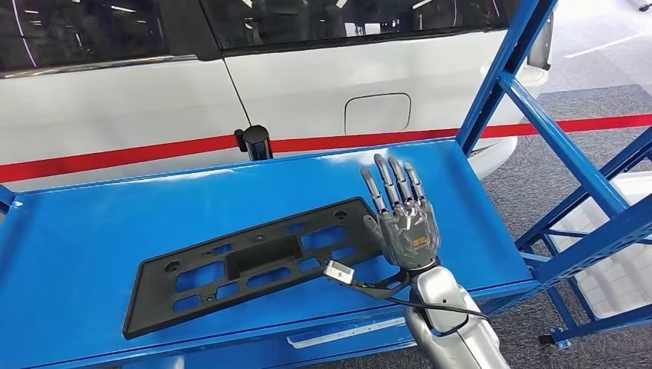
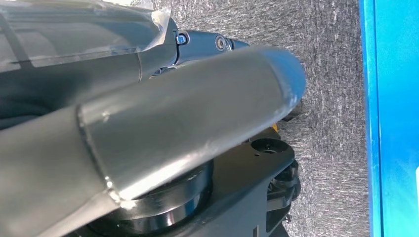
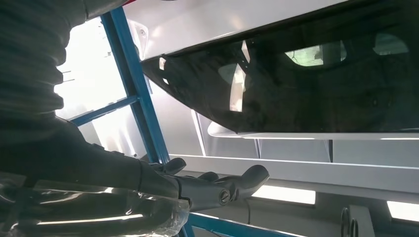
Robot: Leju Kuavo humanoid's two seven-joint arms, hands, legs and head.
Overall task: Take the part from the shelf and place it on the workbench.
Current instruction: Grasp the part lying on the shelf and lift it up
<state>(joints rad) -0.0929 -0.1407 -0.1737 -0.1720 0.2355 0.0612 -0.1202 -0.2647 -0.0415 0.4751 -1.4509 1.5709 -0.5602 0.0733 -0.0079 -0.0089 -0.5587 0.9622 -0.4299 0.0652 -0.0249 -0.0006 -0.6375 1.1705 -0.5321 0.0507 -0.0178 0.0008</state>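
Shelf surface (image 1: 92, 238): painted metal, bright blue, smooth, semi-gloss with pale glare along the far edge. Black part (image 1: 254, 265): moulded plastic, matt, ribbed and perforated. Right hand (image 1: 404, 219): dark translucent plastic shell, glossy; forearm brushed silver metal, satin. Shelf uprights (image 1: 507, 77): blue painted steel. Car body (image 1: 307, 92): white glossy paint, dark glossy glass. Floor (image 2: 326, 74): grey carpet, rough and matt.

Right hand (image 1: 404, 219) raised on its silver arm, back of the hand showing, fingers (image 1: 394, 184) straight, slightly spread and pointing away, nothing between them. Left hand (image 2: 197, 94) hanging low, fingers blurred, grip impossible to tell.
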